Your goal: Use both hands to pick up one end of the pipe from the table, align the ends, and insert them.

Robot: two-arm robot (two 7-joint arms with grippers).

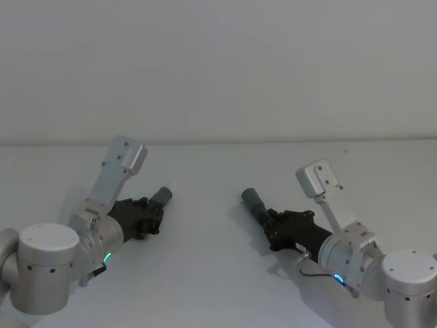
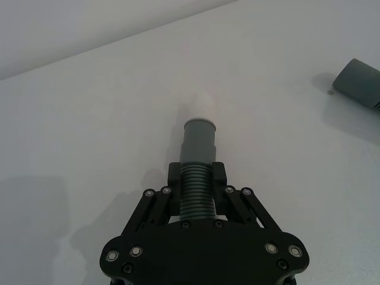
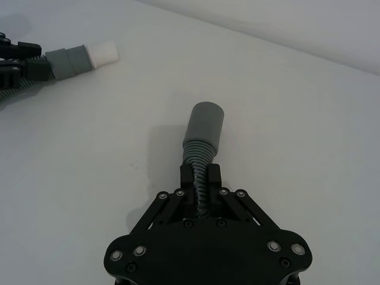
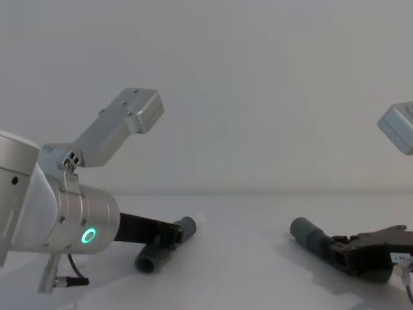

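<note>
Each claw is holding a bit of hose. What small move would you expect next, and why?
Probably lifting both pieces straight up off the table. The left gripper is shut on the white-tipped piece and the right gripper on the socket piece, but both pieces are still low over the table.

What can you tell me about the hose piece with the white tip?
It is a short, dark grey ribbed hose piece with a smooth grey cuff ending in a narrow white tip. The left gripper is shut on its ribbed part, low over the table. The other piece, in the right gripper, is well apart.
</note>
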